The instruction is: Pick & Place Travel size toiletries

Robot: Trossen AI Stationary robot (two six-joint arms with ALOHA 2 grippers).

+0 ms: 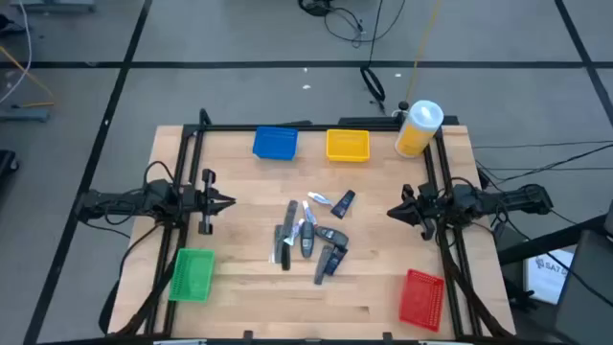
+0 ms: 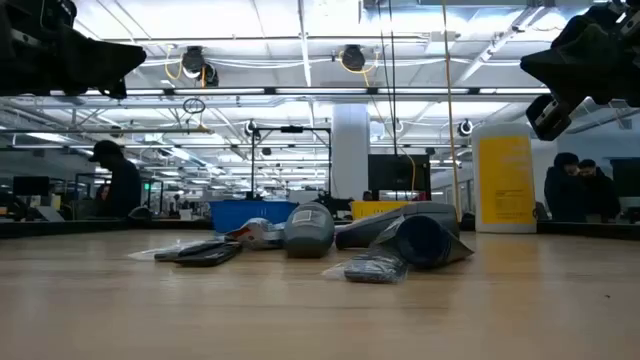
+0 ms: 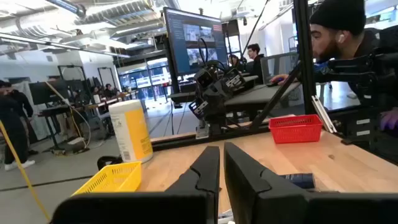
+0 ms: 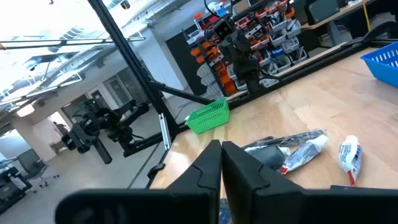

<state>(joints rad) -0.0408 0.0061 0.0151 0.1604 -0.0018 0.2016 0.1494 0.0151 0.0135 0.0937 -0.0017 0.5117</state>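
Observation:
Several travel size toiletries [image 1: 311, 235], mostly dark tubes and sachets with a white one or two, lie in a loose pile on the wooden table's middle; the pile [image 2: 330, 240] also shows in the low view, and part of it [image 4: 298, 152] in the right wrist view. My left gripper [image 1: 230, 202] hovers shut above the table's left side, pointing at the pile. My right gripper [image 1: 391, 212] hovers shut above the right side, facing it. Both hold nothing.
A blue bin [image 1: 275, 143] and a yellow bin [image 1: 347, 145] stand at the far edge, a green bin [image 1: 192, 275] near left, a red bin [image 1: 421, 298] near right. A big yellow white-capped bottle [image 1: 418, 128] stands at the far right corner. People sit beyond the table.

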